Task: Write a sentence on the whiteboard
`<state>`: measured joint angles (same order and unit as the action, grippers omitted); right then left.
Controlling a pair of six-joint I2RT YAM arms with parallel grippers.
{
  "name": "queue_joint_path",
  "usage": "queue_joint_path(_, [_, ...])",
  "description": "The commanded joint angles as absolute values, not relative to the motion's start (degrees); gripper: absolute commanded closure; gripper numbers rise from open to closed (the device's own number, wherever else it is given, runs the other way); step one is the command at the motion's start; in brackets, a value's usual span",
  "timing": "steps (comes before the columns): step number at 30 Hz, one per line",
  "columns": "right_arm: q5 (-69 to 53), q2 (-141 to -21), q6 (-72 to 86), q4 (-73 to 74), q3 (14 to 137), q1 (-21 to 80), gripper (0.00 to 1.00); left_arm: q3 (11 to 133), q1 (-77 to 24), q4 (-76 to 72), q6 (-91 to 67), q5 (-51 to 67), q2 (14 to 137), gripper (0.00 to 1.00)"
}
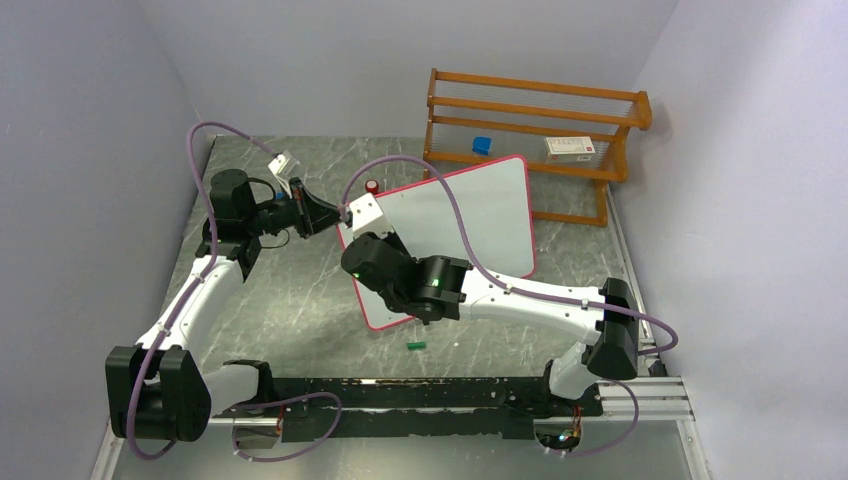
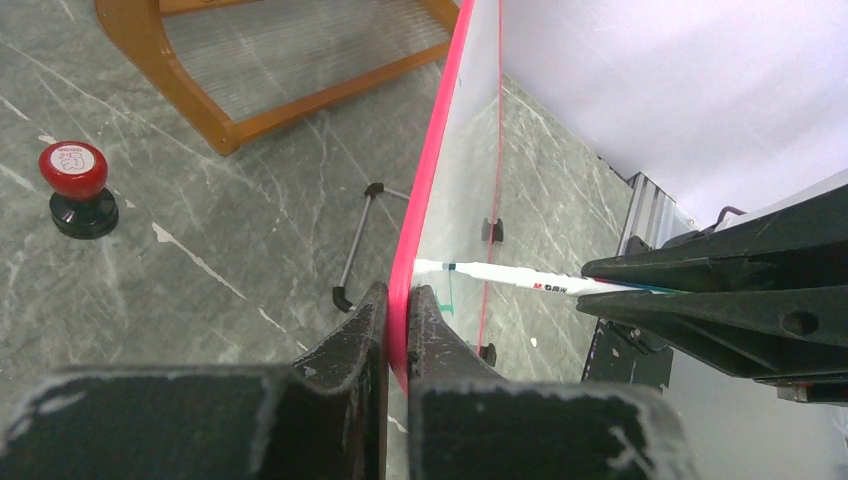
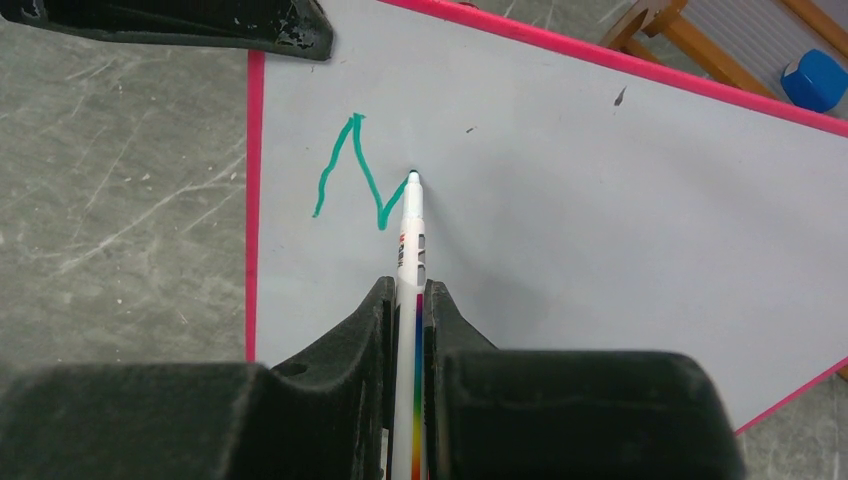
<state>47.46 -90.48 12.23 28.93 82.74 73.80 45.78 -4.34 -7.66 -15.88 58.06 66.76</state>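
Observation:
The whiteboard [image 1: 470, 215] stands tilted on the table, white with a pink-red rim. My left gripper [image 1: 337, 215] is shut on its left rim; in the left wrist view the fingers [image 2: 400, 305] pinch the pink edge [image 2: 430, 170]. My right gripper [image 1: 353, 233] is shut on a white marker [image 3: 410, 230] with a rainbow stripe, its tip touching the board [image 3: 600, 200]. Of the sentence, only a green N-shaped zigzag [image 3: 345, 170] shows near the board's left edge. The marker [image 2: 520, 281] and the right gripper [image 2: 720, 300] also show in the left wrist view.
A wooden rack [image 1: 530, 140] stands behind the board, holding a blue cap [image 1: 481, 145] and a small box [image 1: 571, 149]. A red-topped stamp [image 2: 75, 185] sits behind the board's left corner. A green marker cap [image 1: 416, 346] lies on the table in front.

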Motion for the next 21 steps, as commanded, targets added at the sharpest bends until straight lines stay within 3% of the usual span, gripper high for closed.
queue_joint_path(1, [49.37, -90.85, 11.54, 26.68, 84.49, 72.98, 1.00, 44.47, -5.19, -6.81, -13.69, 59.18, 66.87, 0.95])
queue_joint_path(21, [49.63, -90.75, 10.04, 24.65, 84.74, 71.93, 1.00, 44.65, -5.19, -6.24, -13.16, 58.72, 66.62, 0.95])
